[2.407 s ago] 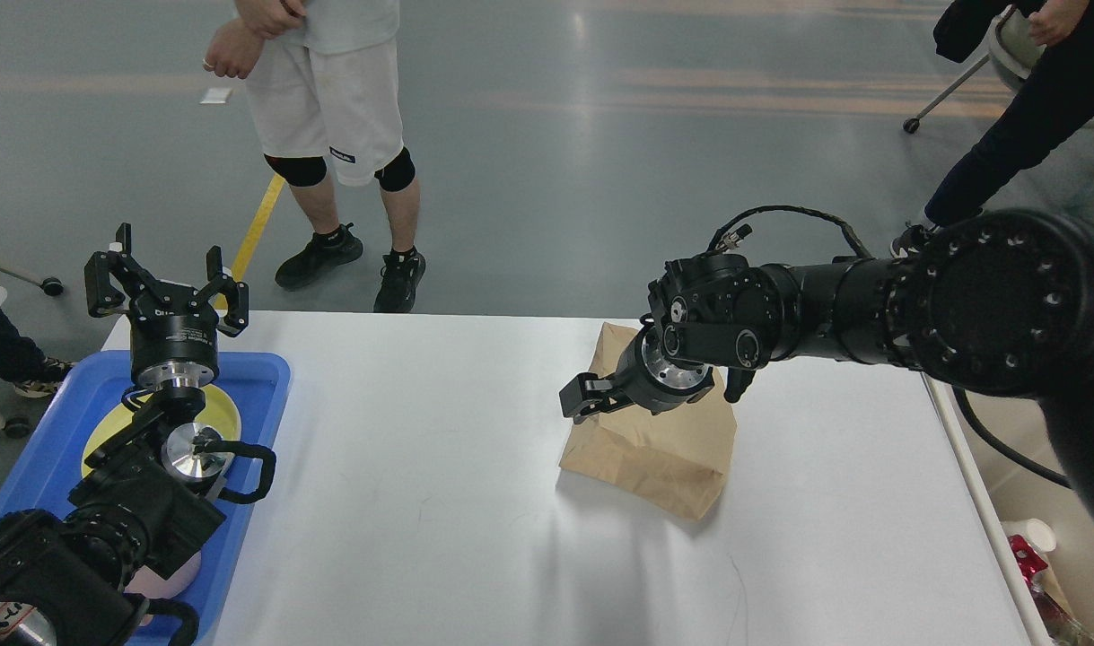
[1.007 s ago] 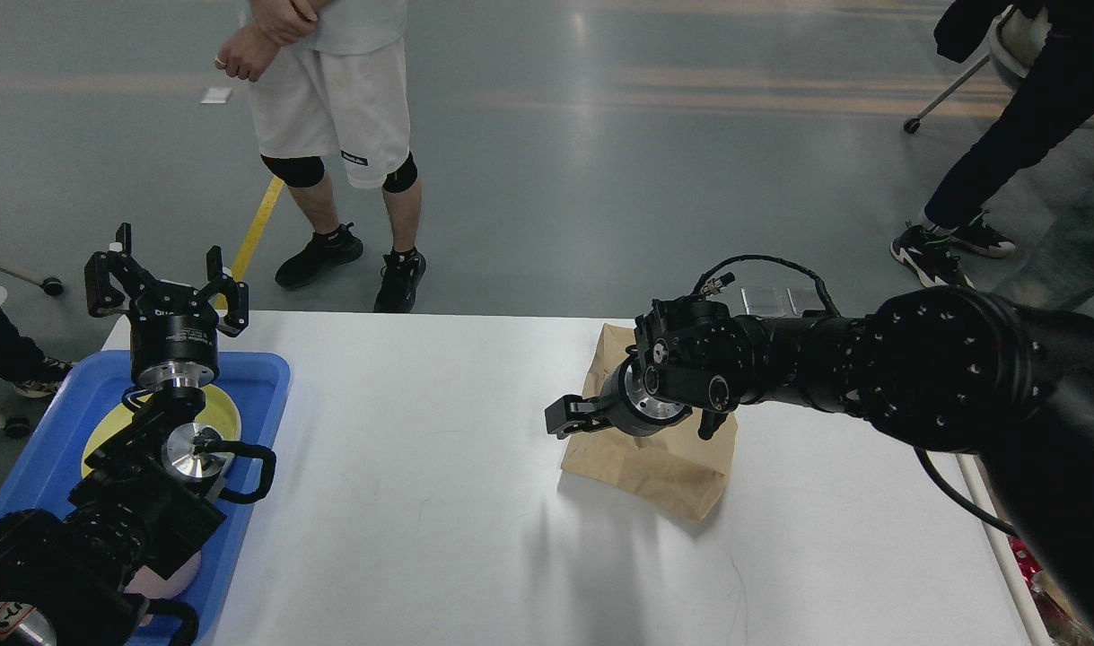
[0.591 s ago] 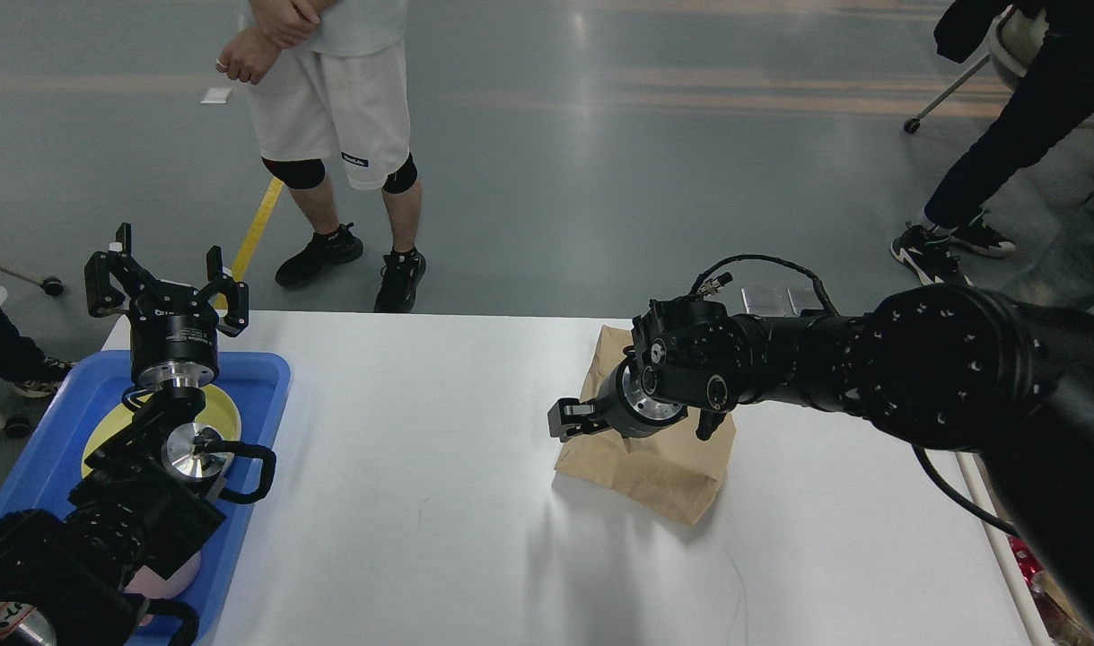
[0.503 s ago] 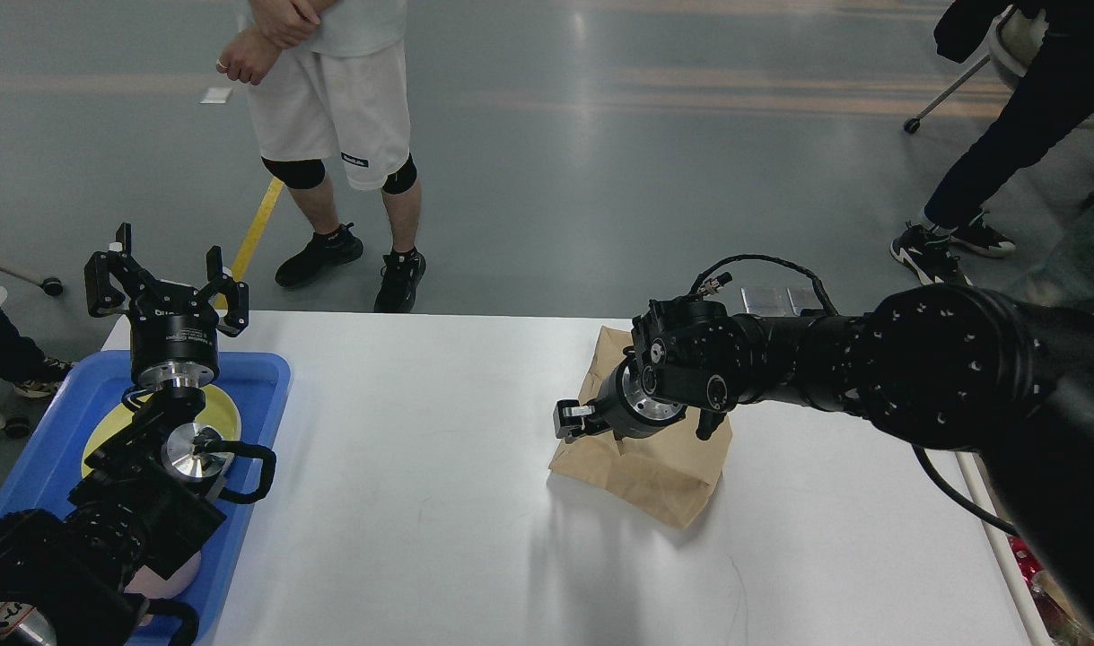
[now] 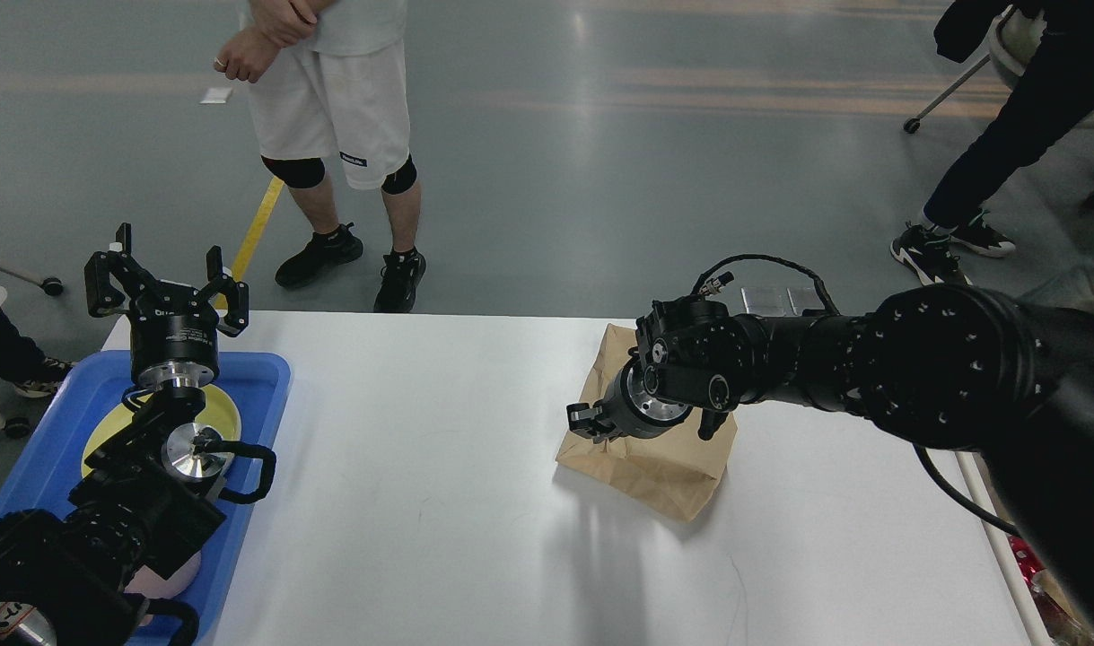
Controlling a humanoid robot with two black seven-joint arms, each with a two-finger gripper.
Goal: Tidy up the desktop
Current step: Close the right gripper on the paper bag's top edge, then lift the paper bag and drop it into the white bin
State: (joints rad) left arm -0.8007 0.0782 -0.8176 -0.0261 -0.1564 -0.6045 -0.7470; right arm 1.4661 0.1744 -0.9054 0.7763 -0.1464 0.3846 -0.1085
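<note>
Desktop: a wide white tabletop (image 5: 439, 502) with rounded corners fills the lower half of the view, from the near edge to a far edge bordering grey floor.
Paper bag: a crumpled brown paper bag (image 5: 663, 471) lies flat on the desktop, right of centre and toward the far edge, partly covered by the right arm.
Right gripper: the right gripper (image 5: 584, 422) reaches in from the right on a thick black arm, its fingers drawn close together on the bag's left upper edge, pinching the paper.
Left gripper: the left gripper (image 5: 163, 280) points upward above the far left corner of the desktop, fingers spread wide with nothing between them.
Blue tray: a blue plastic tray (image 5: 264, 381) sits along the left edge of the desktop, under the left arm.
Yellow plate: a round yellow plate (image 5: 223, 411) lies inside the tray, mostly hidden by the arm.
Pink item: something pale pink (image 5: 174, 574) shows at the tray's near end; what it is cannot be told.
People: a person in white shorts and black shoes (image 5: 336, 135) stands on the floor beyond the far edge; another in dark clothes (image 5: 1013, 135) is at the upper right.
Floor: a yellow line (image 5: 255, 231) runs across the grey floor toward the table's left corner.
</note>
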